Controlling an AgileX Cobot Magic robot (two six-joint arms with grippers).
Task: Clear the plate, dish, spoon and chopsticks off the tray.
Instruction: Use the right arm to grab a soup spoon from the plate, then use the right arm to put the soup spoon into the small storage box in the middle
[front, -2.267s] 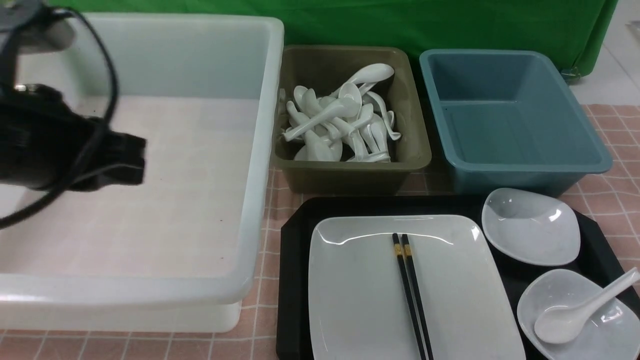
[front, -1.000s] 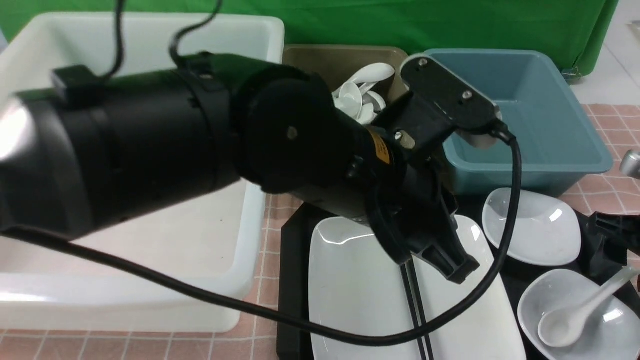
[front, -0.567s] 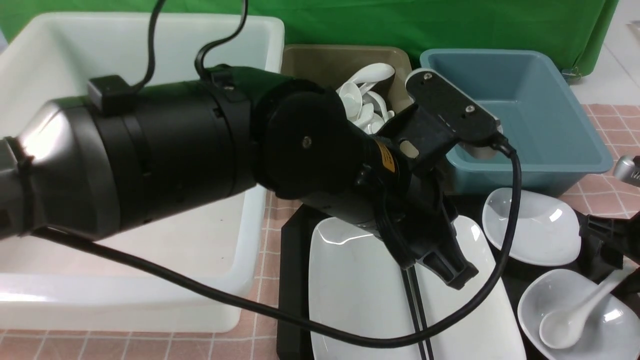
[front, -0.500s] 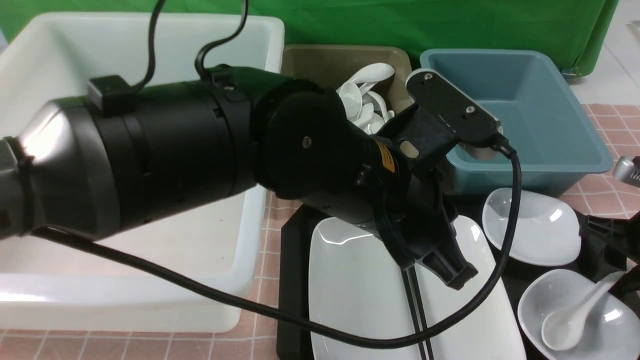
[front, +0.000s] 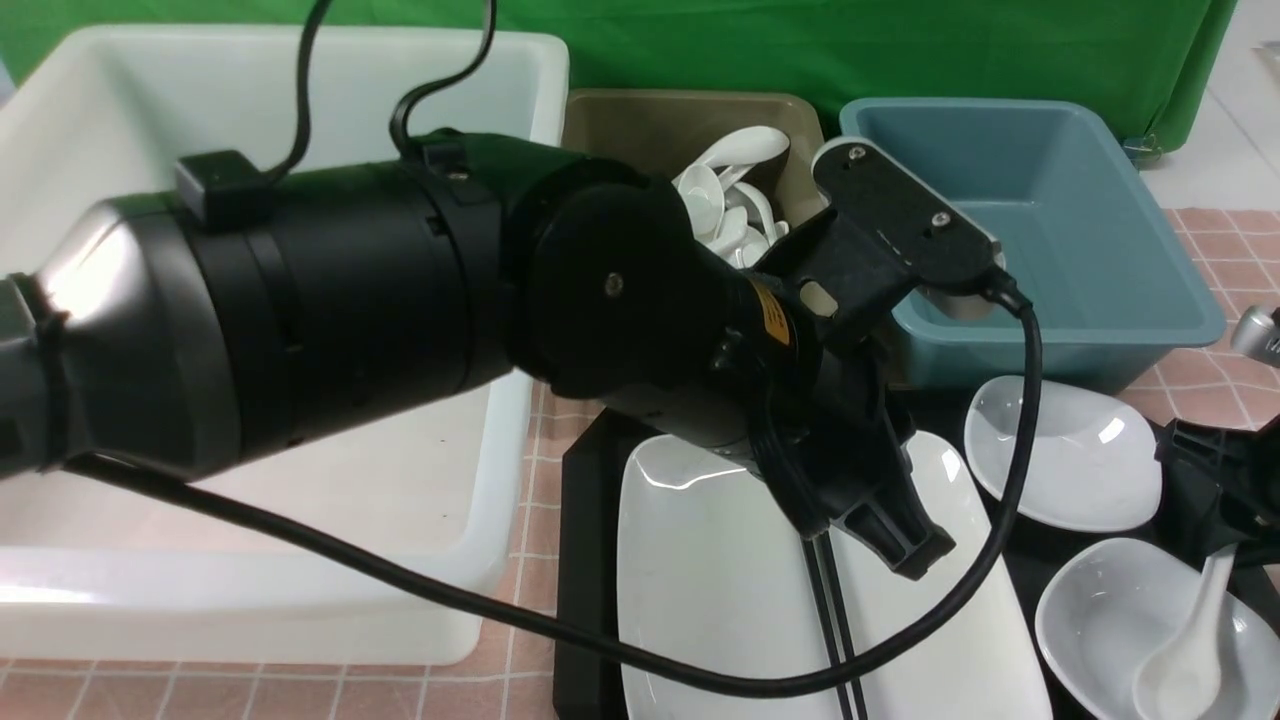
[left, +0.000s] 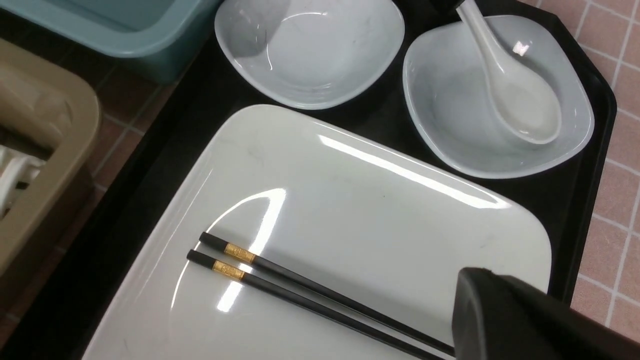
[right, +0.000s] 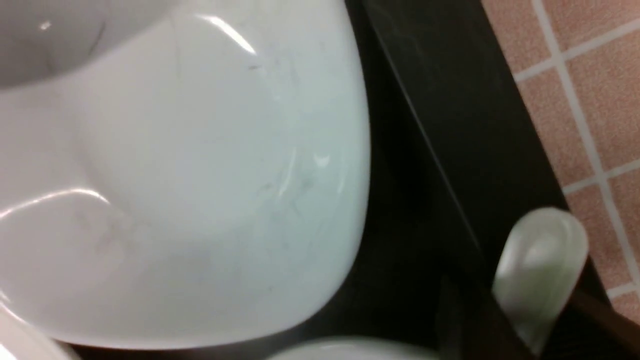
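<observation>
Pinching spoon (front: 1195, 640) handle, right jaws seemingly clamped, bowl in dish (front: 1090, 620), left jaws shut above chopsticks (left: 300, 283)

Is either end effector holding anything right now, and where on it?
Right end effector grips the spoon by its handle's end; left end effector, shut, holds nothing.

Blocked over white bin (front: 250, 600) and plate's (front: 700, 600) far half by left arm (front: 350, 310); open above blue bin (front: 1060, 340); seemingly tight around right gripper (front: 1222, 535).
</observation>
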